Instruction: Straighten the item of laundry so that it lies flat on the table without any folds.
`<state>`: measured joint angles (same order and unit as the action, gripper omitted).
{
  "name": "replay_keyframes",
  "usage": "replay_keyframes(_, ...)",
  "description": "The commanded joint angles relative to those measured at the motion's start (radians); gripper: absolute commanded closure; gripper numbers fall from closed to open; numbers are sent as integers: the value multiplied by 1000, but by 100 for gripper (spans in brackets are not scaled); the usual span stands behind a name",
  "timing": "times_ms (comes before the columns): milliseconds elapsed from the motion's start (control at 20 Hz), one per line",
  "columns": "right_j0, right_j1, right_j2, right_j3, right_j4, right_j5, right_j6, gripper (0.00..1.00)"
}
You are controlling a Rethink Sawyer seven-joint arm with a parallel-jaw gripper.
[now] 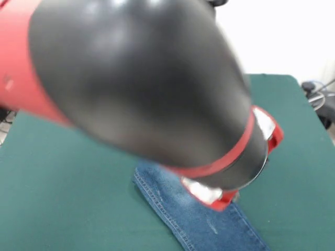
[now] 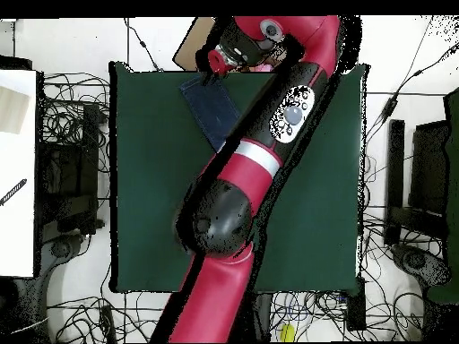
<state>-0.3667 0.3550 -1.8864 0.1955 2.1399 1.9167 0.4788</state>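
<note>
Reaching far across the tabletop point(image 2: 152, 179) toward the jeans point(image 1: 199, 219), lying at the edge farthest from the pedestal, probably to tug out folds. Hiding most of the denim behind the arm point(image 1: 136, 78); cannot tell the hand's state.

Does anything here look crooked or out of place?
Yes: the jeans lie slanted at the very far edge of the table, partly hidden under the arm, instead of squarely mid-table. Nothing looks spilled or damaged.
</note>
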Motion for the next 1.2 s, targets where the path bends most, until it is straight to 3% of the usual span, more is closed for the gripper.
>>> replay_keyframes(50, 124, -71, 253, 227, -303, 70, 207, 0)
replay_keyframes(550, 220, -187, 445, 369, -574, 62, 180, 0)
replay_keyframes(1200, 331, -312, 659, 575, -846, -69, 113, 0)
